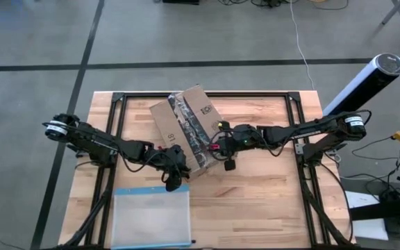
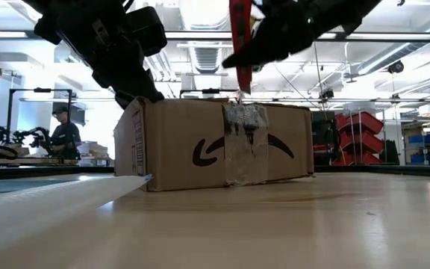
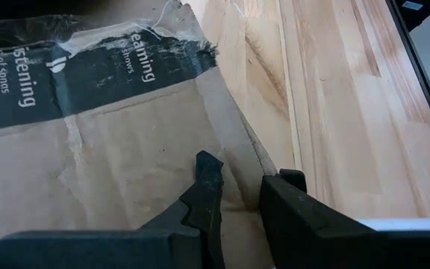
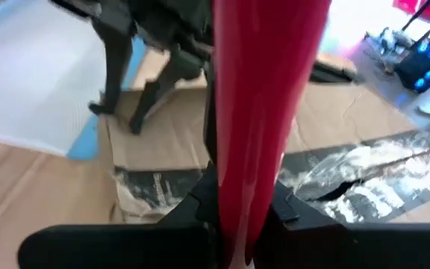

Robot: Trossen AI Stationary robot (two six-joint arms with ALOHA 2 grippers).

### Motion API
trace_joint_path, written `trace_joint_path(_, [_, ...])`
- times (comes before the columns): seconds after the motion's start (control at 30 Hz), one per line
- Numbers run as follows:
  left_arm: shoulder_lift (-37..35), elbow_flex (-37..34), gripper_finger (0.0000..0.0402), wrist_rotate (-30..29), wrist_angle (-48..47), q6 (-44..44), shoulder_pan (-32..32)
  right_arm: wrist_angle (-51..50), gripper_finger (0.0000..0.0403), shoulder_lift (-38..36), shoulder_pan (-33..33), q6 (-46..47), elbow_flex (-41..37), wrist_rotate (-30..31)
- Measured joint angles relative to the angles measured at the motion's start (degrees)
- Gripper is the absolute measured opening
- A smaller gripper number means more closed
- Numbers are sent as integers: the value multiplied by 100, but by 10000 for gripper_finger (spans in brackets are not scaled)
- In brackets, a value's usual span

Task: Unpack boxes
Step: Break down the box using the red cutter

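A brown cardboard box with crinkled clear tape along its top seam lies flat in the middle of the table. My left gripper is open at the box's near left corner. Its fingers straddle the top edge there. My right gripper hovers over the box's right side, shut on a red tool. The tool points down at the tape. A clear plastic pouch with a blue edge lies flat near the table's front edge. My left gripper comes down on a slant from the table's left. One finger is over the box's top face beside its edge, and the other is beyond the edge, over the table. In the low view the fingertip reaches the box's top corner. The box stays flat on the table. My right gripper pinches the red tool's body between its two fingers, which lie along the tool. The tool stands almost upright with its tip down at the taped seam on the box's top. Whether the tip is in the tape cannot be told.
Bare wooden table lies to the right of and in front of the box. A white and black cylinder leans beyond the table's right edge. A person is far off in the room behind the table.
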Motion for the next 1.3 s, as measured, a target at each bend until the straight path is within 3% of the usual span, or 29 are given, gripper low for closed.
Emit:
trace_joint_path(0.4, [-9, -4, 77, -12, 10, 23, 2, -74, 14, -192, 67, 118, 0, -123])
trace_joint_path(0.7, [-440, -75, 78, -102, -193, 231, 0, -417, 15, -256, 66, 133, 0, 347])
trace_joint_path(0.87, [-672, -90, 78, -216, -305, 382, -2, -1371, 14, -593, 112, 466, 2, 1236])
trace_joint_path(1.07, [-724, -90, 78, -343, -281, 491, -2, -3136, 14, -1076, 158, 1494, 11, 2142])
trace_joint_path(1.3, [-748, -85, 78, -379, -243, 471, 0, -5114, 14, -976, 91, 3261, -121, 2226])
